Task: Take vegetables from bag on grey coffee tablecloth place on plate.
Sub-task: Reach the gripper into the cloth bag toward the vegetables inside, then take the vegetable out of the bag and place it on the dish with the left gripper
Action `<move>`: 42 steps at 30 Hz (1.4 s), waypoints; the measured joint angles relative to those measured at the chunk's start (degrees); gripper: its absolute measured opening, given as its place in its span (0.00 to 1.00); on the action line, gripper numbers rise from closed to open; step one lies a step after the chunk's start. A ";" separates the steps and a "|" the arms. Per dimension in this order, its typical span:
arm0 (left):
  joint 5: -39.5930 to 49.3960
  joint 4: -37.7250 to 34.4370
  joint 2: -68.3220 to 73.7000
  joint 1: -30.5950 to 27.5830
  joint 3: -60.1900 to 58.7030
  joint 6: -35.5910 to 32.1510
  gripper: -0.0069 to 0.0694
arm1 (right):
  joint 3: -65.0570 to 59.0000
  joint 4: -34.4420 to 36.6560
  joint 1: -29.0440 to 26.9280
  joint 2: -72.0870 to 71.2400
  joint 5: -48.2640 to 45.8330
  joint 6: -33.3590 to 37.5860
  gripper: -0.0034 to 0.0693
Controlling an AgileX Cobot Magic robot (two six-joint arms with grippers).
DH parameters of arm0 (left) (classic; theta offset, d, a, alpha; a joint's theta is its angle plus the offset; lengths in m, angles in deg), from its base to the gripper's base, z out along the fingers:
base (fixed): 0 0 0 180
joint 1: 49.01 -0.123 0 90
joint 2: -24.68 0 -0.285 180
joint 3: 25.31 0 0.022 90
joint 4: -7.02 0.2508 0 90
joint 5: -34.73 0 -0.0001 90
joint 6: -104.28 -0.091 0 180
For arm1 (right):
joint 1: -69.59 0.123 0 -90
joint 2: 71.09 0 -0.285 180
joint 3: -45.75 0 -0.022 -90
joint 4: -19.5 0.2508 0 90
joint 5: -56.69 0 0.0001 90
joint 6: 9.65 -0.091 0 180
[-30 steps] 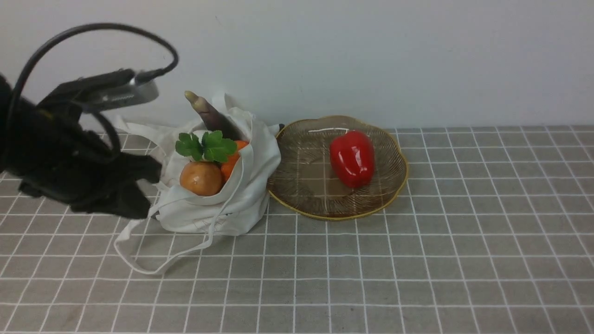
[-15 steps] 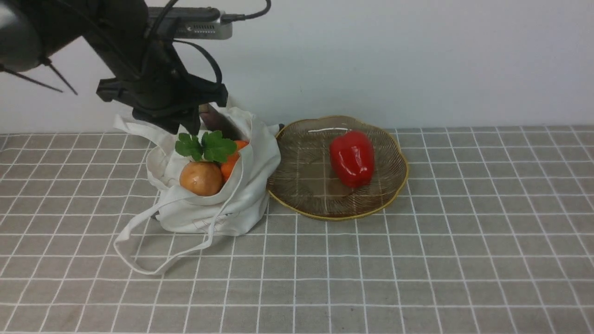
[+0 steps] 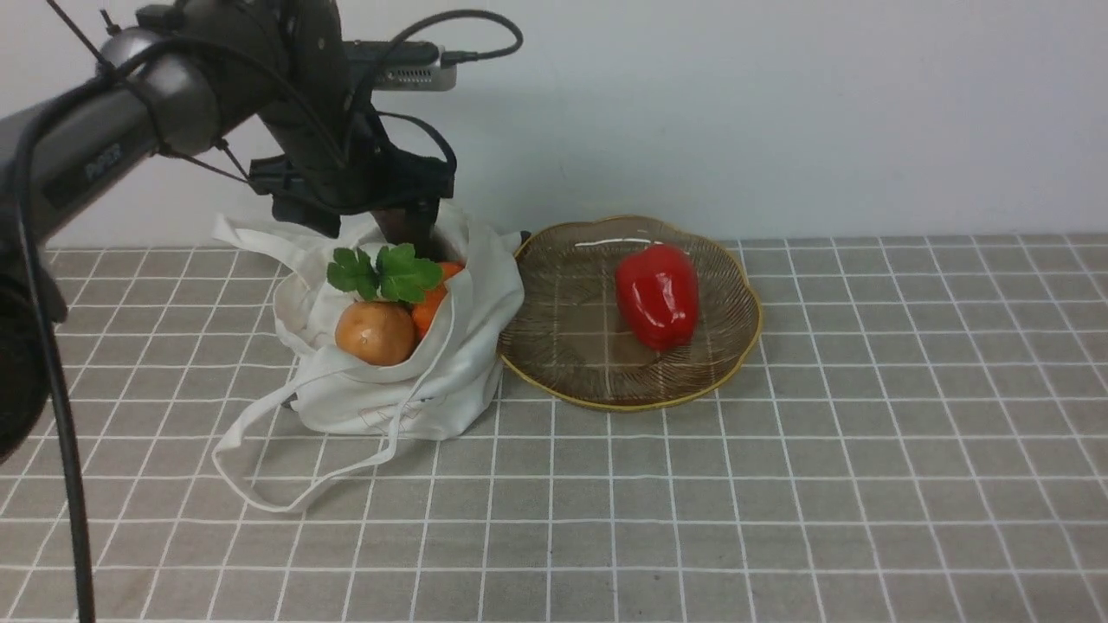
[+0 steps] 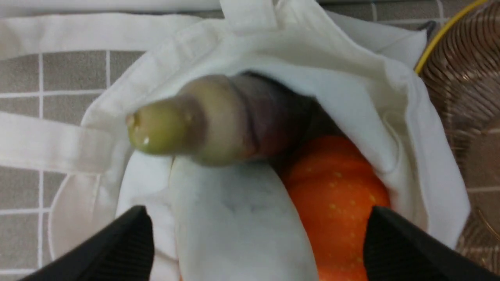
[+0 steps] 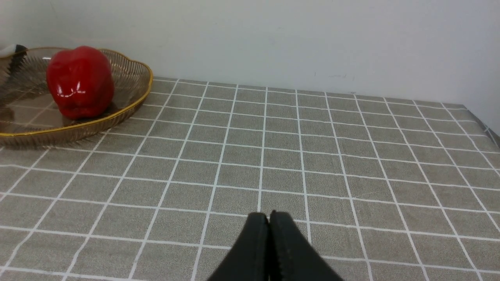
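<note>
The off-white cloth bag (image 3: 389, 389) lies open on the grey coffee tablecloth (image 3: 692, 484), left of the plate (image 3: 554, 346). A tan potato (image 3: 375, 332), green radish leaves (image 3: 383, 271) and an orange pumpkin (image 3: 430, 308) show in its mouth. My left gripper (image 3: 363, 218) hangs open over the bag's far side. In the left wrist view its open fingers (image 4: 129, 246) straddle the white radish (image 4: 238, 226) and the pumpkin (image 4: 336, 195), with the green-tipped purple eggplant (image 4: 222, 121) just beyond them. My right gripper (image 5: 268, 215) is shut and empty above the cloth.
A glossy red pepper (image 3: 657, 294) lies on the plate's right half; it also shows in the right wrist view (image 5: 80, 82). The bag's strap handle (image 3: 260, 484) loops forward on the cloth. A white wall (image 3: 779, 112) stands right behind the bag and plate.
My left arm has swung in from the far left and now sits over the bag's top, covering the eggplant tip. The bag, vegetables and plate have not moved.
</note>
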 joint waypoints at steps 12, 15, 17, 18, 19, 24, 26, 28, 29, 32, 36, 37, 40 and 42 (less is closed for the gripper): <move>-0.19 3.22 3.42 0.00 0.00 0.00 0.78 | 0.00 0.00 0.00 0.00 0.00 0.00 0.03; 0.83 4.61 3.55 0.00 0.00 0.00 0.65 | 0.00 0.00 0.00 0.00 0.00 0.00 0.03; 1.69 4.95 3.60 0.00 0.00 0.00 0.65 | 0.00 0.00 0.00 0.00 0.00 0.02 0.03; 2.28 5.01 3.60 0.00 0.05 0.00 0.65 | 0.00 0.00 0.00 0.00 0.00 0.07 0.03; 3.10 5.20 3.60 0.00 0.18 0.00 0.65 | 0.00 0.00 0.00 0.00 0.00 0.07 0.03; 6.52 5.45 2.67 0.00 0.34 -1.08 0.65 | 0.00 0.00 0.00 0.00 0.00 0.07 0.03; 8.08 5.45 1.76 0.00 0.34 -1.13 0.65 | 0.00 0.00 0.00 0.00 0.00 0.07 0.03; 9.66 5.60 -0.33 0.00 0.34 -1.56 0.65 | 0.00 0.00 0.00 0.00 0.00 0.07 0.03; 10.98 5.78 -2.75 0.00 0.29 -1.96 0.65 | 0.00 0.00 0.00 0.00 0.00 0.07 0.03; 12.74 5.84 -8.07 0.00 0.34 -3.23 0.65 | 0.00 0.00 0.00 0.00 0.00 0.07 0.03; 14.35 3.24 -13.03 0.00 0.48 -3.61 0.65 | 0.00 0.00 0.00 0.00 0.00 0.07 0.03; 14.80 0.89 -14.30 0.00 0.48 -3.87 0.65 | 0.00 0.00 0.00 0.00 0.00 0.07 0.03; 14.89 -7.31 -16.06 0.00 0.52 -6.09 0.65 | 0.00 0.00 0.00 0.00 0.00 0.07 0.03; 14.18 -12.45 -16.05 0.46 0.54 -7.86 0.65 | 0.00 0.00 0.00 0.00 0.00 0.07 0.03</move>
